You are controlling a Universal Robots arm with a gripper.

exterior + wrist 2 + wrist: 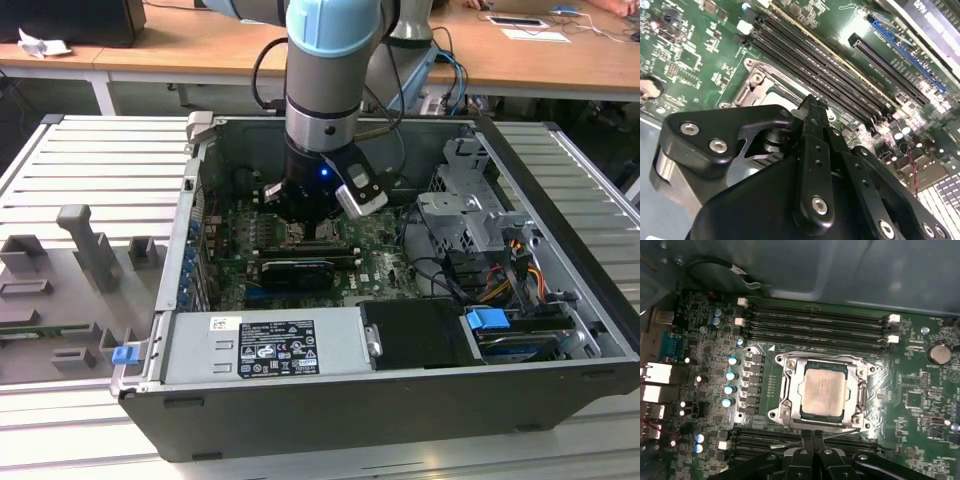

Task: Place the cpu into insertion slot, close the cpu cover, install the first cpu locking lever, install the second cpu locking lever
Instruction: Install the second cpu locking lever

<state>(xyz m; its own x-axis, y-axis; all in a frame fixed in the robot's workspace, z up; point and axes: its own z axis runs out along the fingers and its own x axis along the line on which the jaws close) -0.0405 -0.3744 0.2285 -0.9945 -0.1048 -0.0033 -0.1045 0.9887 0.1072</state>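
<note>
I am working in a robotics lab or electronics workshop. My blue-and-silver jointed arm (pixel 322 100) reaches into an open dark grey metal computer case (pixel 400 400) lying on a ribbed aluminium bench (pixel 90 160). At the exterior view's left, grey moulded plastic fixtures (pixel 85 250) sit on that bench. Far behind, long pale wooden desks (pixel 560 60) carry loose papers and cables. In the first wrist view, a green circuit board (pixel 910 405) crowded with black memory slots lies under me.
</note>
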